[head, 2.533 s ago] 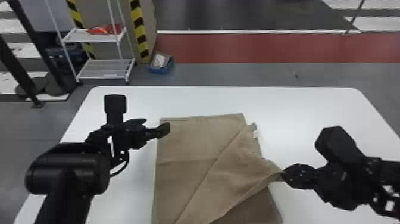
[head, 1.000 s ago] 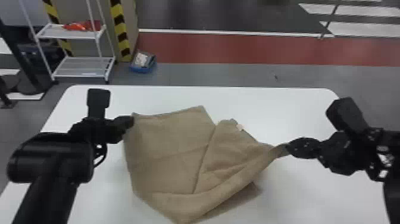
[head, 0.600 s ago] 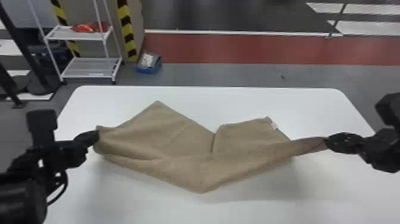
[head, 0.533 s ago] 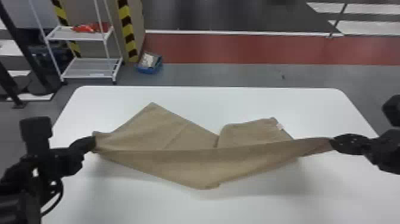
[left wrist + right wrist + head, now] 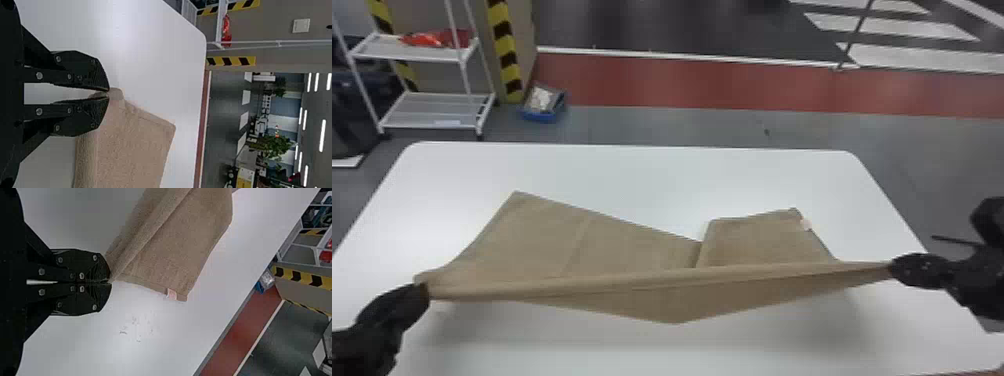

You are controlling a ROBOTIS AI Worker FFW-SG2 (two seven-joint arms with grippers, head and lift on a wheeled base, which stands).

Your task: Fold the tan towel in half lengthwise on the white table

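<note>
Tan woven-cloth towel (image 5: 632, 250) lies across the white, round-cornered bench (image 5: 657, 172), its near edge raised and drawn straight between your two arms. Your left black gripper (image 5: 109, 94) has its jaws clamped on a bunched bit of cloth at one end; your right black gripper (image 5: 110, 282) has its jaws pinched together on the other end. You have just spread the arms well apart, so what was a loose diagonal flap on your right is now a taut band, with cloth sagging to a point beneath it. The far side still splits into two lobes, the right one bearing a small pale tag (image 5: 805, 224). That gives you tension, but no lengthwise fold; you probably need to straighten those lobes before lowering the edge.
</note>
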